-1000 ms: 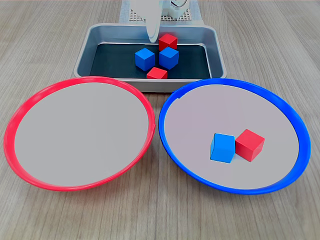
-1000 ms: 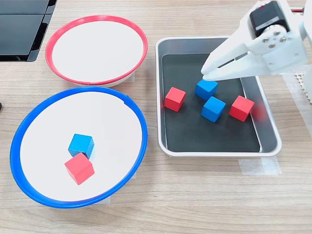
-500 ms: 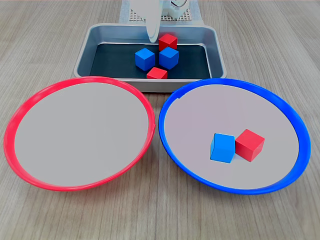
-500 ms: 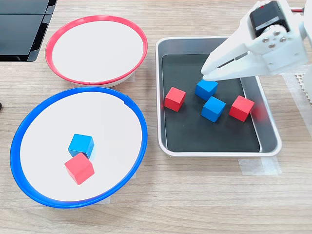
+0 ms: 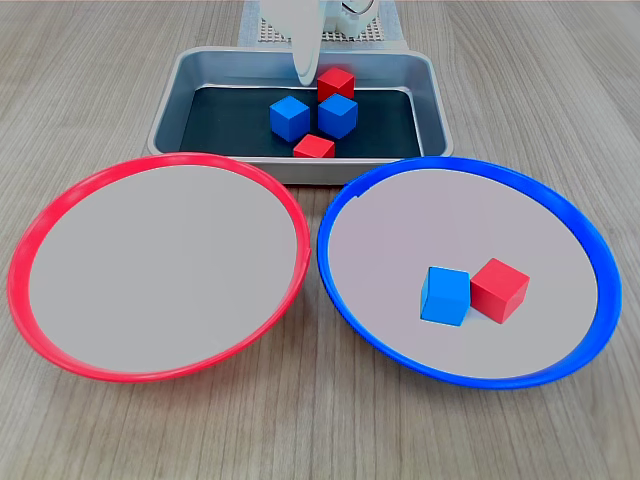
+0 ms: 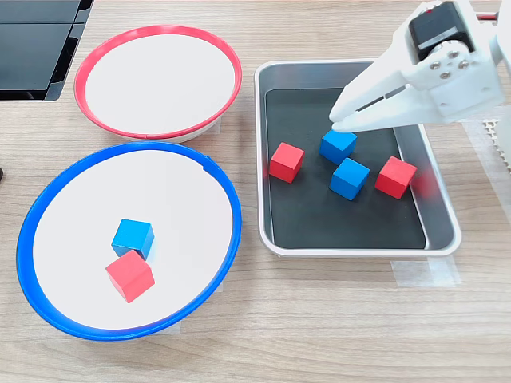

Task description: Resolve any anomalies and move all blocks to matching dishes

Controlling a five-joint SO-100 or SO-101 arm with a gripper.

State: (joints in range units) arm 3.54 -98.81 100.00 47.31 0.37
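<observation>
Gripper (image 6: 338,120) hung over the tray (image 6: 437,209), its jaws closed on nothing, tips just above the blue block (image 6: 338,145). The misplaced red block (image 6: 129,275) lay well apart, toward the second exterior view's left, inside the blue-rimmed dish (image 6: 226,197).

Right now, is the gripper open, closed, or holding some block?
Gripper: closed and empty, its tips above the blue block in the metal tray; it holds nothing.
</observation>
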